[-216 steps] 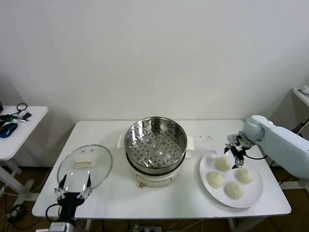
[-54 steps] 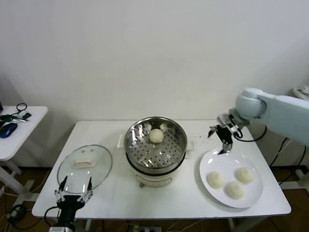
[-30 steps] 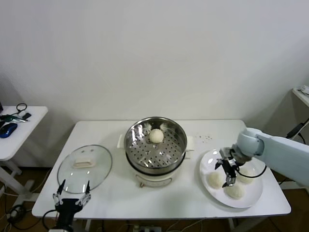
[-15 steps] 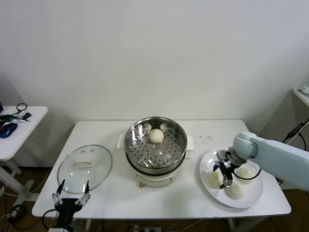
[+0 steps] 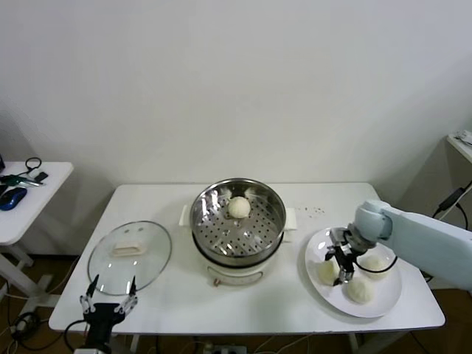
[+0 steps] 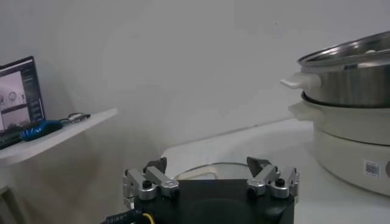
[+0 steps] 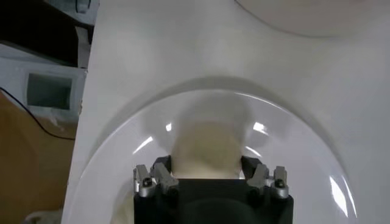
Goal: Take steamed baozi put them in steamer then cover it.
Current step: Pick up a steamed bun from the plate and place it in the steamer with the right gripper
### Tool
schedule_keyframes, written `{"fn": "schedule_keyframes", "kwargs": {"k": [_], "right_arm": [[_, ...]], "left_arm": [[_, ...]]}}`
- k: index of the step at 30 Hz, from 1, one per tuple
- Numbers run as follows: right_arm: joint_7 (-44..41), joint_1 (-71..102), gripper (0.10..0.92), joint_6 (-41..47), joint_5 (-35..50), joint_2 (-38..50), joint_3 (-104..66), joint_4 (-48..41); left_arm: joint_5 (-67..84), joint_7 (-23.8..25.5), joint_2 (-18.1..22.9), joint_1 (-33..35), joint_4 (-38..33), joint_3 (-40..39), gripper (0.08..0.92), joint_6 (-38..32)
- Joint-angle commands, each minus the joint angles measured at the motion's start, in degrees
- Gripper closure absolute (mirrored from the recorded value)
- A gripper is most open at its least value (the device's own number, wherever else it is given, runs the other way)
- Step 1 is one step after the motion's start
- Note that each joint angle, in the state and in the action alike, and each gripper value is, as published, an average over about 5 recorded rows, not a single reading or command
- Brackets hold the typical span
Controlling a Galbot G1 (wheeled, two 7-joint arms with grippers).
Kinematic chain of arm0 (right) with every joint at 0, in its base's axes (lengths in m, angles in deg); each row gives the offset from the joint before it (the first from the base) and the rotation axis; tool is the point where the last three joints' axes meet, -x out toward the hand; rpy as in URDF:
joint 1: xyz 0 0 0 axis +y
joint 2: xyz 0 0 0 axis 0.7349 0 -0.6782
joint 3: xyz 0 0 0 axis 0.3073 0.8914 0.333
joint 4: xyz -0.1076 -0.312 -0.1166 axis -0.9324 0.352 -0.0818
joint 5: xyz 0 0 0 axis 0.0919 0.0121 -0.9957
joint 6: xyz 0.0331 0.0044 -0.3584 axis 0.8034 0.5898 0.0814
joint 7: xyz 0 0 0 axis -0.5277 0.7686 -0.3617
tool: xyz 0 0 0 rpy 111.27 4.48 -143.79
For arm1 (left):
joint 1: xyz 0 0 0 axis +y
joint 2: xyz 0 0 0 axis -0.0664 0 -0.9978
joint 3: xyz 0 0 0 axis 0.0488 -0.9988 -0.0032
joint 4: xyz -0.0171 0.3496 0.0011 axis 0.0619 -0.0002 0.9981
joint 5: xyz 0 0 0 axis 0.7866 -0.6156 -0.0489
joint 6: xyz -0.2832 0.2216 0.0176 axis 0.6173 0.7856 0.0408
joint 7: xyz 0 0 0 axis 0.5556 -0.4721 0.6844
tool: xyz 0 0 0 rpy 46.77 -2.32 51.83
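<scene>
The steamer, a shiny steel basket on a white pot base, stands mid-table with one baozi inside near its far wall. Three more baozi lie on the white plate at the right: two free ones and one under my right gripper. In the right wrist view this baozi sits between the fingers of my right gripper, whose pads press its sides; it still rests on the plate. My left gripper hangs open and empty above the table's front left edge.
The round glass lid lies flat on the table left of the steamer, just beyond my left gripper; the steamer shows to one side there. A small side table with a mouse and cables stands far left.
My right gripper swung from beside the steamer down onto the plate and settled around the left baozi, closing in on it. The left arm has stayed put.
</scene>
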Motion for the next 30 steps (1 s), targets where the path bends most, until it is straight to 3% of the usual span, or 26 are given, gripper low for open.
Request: {"fn": "schedule_keyframes", "kwargs": {"k": [1, 10, 19, 30], "right_arm": [[0.0, -1.7, 0.31, 0.0, 0.8, 0.4, 0.0, 0.3], [-0.8, -21.5, 0.311, -0.6, 9.4, 1.0, 8.9, 1.8], [-1.1, -43.1, 0.313, -0.4, 22.8, -7.0, 20.0, 0.8], [3.6, -40.5, 0.305, 5.7, 30.2, -22.3, 16.5, -0.5]], "left_arm": [[0.0, 0.0, 0.0, 0.1, -0.2, 0.0, 0.177, -0.1], [0.0, 0.0, -0.1, 0.6, -1.0, -0.2, 0.177, -0.1], [0.5, -0.2, -0.3, 1.4, -1.9, -0.1, 0.177, -0.4], [1.4, -0.2, -1.1, 1.5, -3.1, -0.3, 0.177, -0.3]]}}
